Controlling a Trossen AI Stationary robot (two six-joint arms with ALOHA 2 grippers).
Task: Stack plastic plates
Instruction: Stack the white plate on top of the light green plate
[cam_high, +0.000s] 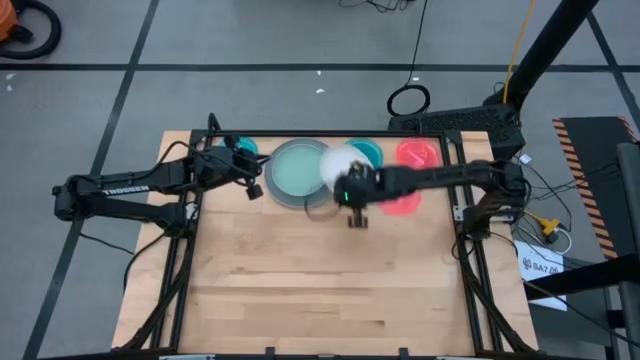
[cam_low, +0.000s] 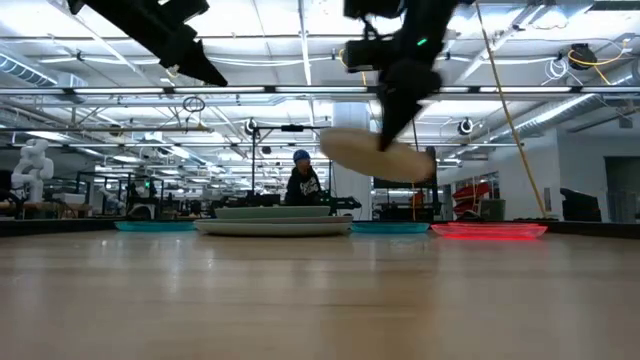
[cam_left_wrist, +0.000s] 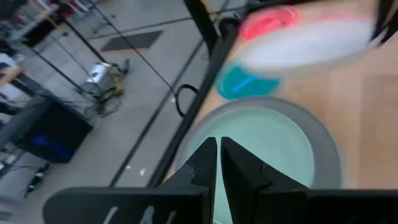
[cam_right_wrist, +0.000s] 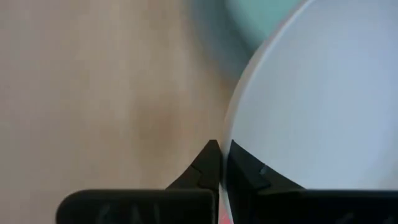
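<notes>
White plate (cam_high: 338, 167) held clear of the table, centre of the high view, tilted in the low view (cam_low: 375, 153) with its left side higher; gripped at its rim by the right gripper (cam_high: 347, 192), fingers closed on the edge as seen in the right wrist view (cam_right_wrist: 219, 163). Right arm reaching in from the right edge of the table.

Mint green plate (cam_high: 296, 170) lying inside the larger grey plate (cam_high: 283, 196), upper centre of the high view, just left of the lifted plate; same pair seen as a low stack at centre in the low view (cam_low: 273, 220).

Teal-blue plate (cam_high: 366, 150) partly hidden behind the white plate, upper centre. Second teal-blue plate (cam_high: 238, 148) at upper left, mostly covered by the left arm. Two pink-red plates at upper right: one near the far table edge (cam_high: 420, 152), one nearer (cam_high: 402, 203), partly under the right arm.

Left gripper (cam_high: 252, 188) at upper left of the table, beside the grey plate's left rim, fingers nearly together and holding nothing, as in the left wrist view (cam_left_wrist: 217, 163).

Wooden table (cam_high: 320, 290) bare across its lower half. Person (cam_low: 302, 180) in the room behind, centre of the low view.
</notes>
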